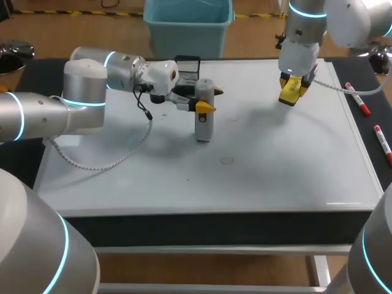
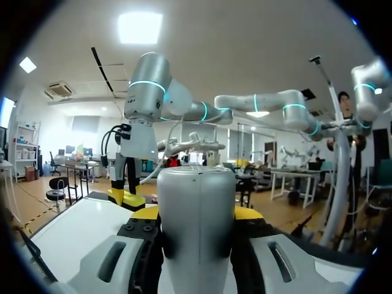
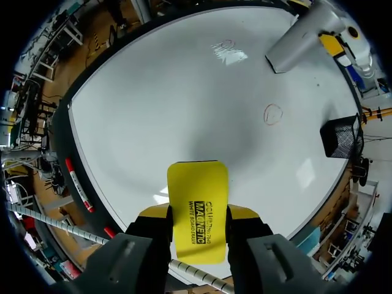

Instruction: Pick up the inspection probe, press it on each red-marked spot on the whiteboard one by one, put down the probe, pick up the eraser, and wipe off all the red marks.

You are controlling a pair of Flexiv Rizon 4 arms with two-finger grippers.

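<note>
arms (image 1: 92, 86): silver-white, cyan rings | cables (image 1: 92, 165): grey, coiled | fingertips (image 1: 207, 108): yellow

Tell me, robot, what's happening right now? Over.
Left end effector shut on probe, upright. Right end effector shut on eraser. Red marks unwiped. Nothing blocking them.

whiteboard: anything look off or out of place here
Nothing is spilled or damaged. One odd thing: the right claw is shut on the yellow eraser above the whiteboard while the left claw grips the probe upright, and the two faint red circles are not yet wiped.
</note>
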